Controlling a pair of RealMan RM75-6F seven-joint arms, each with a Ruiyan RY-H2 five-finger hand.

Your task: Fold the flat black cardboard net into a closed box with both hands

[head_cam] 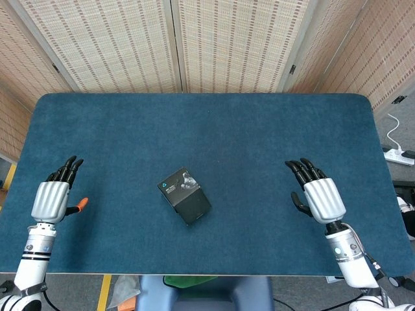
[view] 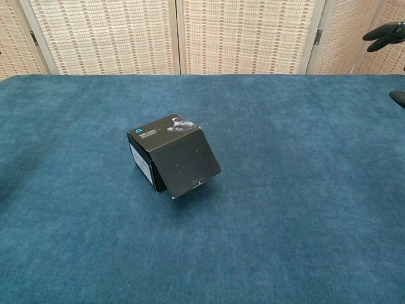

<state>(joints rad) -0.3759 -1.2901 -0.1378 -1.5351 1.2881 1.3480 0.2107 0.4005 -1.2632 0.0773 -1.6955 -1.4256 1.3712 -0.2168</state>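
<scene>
The black cardboard box point(head_cam: 185, 195) stands folded up near the middle of the blue table, turned at an angle. In the chest view the black box point(view: 173, 156) shows a printed top and a front flap that leans slightly outward at its lower edge. My left hand point(head_cam: 53, 194) hovers over the table's left edge, fingers spread, holding nothing. My right hand point(head_cam: 319, 194) is over the right side, fingers apart and empty. Only its dark fingertips point(view: 385, 33) show in the chest view, at the right border. Both hands are well away from the box.
The blue felt table point(head_cam: 207, 129) runs wide around the box. Woven folding screens point(head_cam: 175, 39) stand behind it. A white power strip point(head_cam: 401, 155) lies on the floor to the right.
</scene>
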